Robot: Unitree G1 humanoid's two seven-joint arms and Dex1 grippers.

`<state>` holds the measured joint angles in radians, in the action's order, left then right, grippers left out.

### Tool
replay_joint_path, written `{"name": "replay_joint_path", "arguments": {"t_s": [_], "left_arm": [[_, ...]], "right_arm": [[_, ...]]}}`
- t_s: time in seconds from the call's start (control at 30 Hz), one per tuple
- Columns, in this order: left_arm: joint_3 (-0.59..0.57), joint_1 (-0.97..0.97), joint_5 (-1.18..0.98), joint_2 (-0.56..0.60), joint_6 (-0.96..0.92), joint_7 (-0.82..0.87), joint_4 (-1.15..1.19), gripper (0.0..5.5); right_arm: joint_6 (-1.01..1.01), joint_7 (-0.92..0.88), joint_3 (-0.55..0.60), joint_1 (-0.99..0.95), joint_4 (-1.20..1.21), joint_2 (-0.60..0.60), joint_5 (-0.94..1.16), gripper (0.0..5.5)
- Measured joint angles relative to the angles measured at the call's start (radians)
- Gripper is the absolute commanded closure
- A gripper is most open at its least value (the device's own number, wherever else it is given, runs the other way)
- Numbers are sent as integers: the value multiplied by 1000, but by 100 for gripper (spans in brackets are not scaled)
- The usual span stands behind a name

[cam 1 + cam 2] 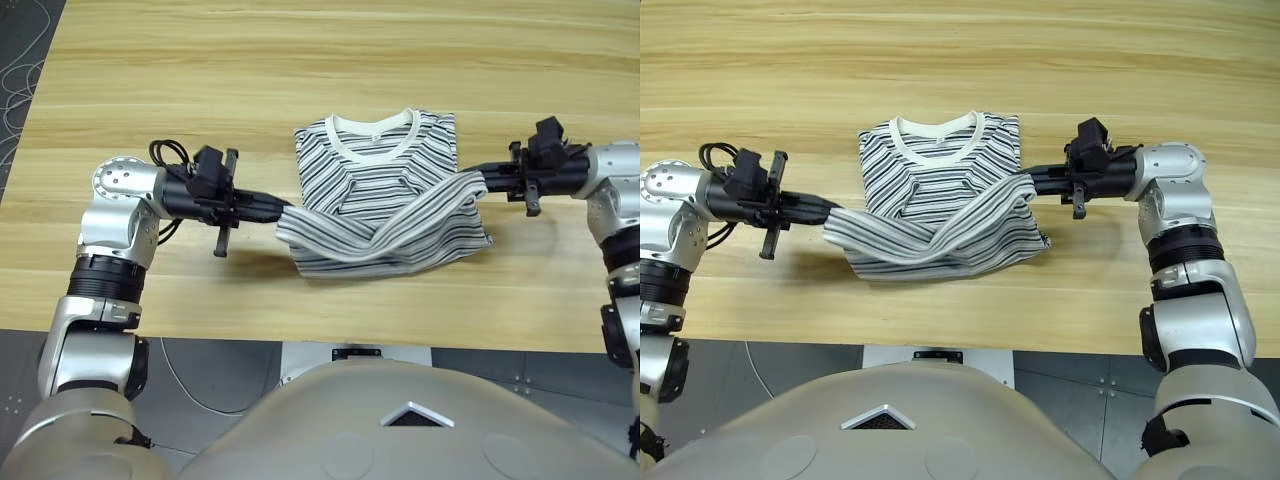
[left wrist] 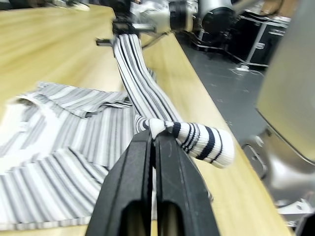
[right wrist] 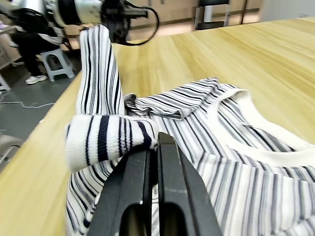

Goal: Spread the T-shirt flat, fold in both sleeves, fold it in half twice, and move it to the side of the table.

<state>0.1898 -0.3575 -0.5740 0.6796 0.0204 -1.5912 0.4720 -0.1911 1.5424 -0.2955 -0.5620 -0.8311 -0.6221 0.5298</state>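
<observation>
A striped T-shirt (image 1: 380, 170) with a cream collar lies on the wooden table (image 1: 300, 60), sleeves folded in, collar toward the far side. Its sleeves are lifted as a taut striped band (image 1: 390, 232) stretched between both grippers. My left gripper (image 1: 283, 211) is shut on one sleeve cuff, just above the table. My right gripper (image 1: 482, 178) is shut on the other sleeve cuff (image 3: 133, 140), slightly farther from me. The lifted band (image 1: 940, 238) sags over the shirt's lower half.
Bare wood surrounds the shirt on all sides. The table's near edge (image 1: 300, 340) runs just in front of my arms. Black cases (image 2: 256, 34) and a stool (image 3: 51, 61) stand on the floor beyond the table ends.
</observation>
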Motion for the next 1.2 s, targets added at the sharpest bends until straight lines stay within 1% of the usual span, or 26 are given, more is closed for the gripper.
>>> {"name": "replay_joint_path", "arguments": {"t_s": [0.07,0.2,0.4,0.53,0.63,0.77,1.1,1.13,1.17,1.2], "left_arm": [[-22,-55,50,-41,37,16,119,540],[-73,-113,101,-87,85,54,263,540],[-127,-155,124,-121,92,53,318,540],[-158,-209,157,-154,95,94,385,540],[-167,-239,204,-181,112,163,447,540],[-172,-311,276,-218,134,304,581,540],[-207,-361,379,-239,138,471,757,540],[-206,-360,393,-240,134,480,769,540],[-206,-360,404,-239,128,490,780,520],[-206,-360,410,-239,116,500,785,501]], "right_arm": [[-32,-28,35,-29,-76,35,-55,538],[-78,-62,77,-67,-169,75,-147,538],[-119,-146,122,-115,-277,114,-254,538],[-135,-195,159,-133,-321,128,-295,538],[-139,-224,174,-137,-344,143,-329,538],[-134,-305,196,-149,-378,157,-373,538],[-88,-493,246,-172,-421,199,-437,538],[-84,-514,248,-173,-425,209,-440,515],[-71,-542,254,-173,-431,223,-447,500],[-53,-560,264,-174,-436,233,-447,474]]}}
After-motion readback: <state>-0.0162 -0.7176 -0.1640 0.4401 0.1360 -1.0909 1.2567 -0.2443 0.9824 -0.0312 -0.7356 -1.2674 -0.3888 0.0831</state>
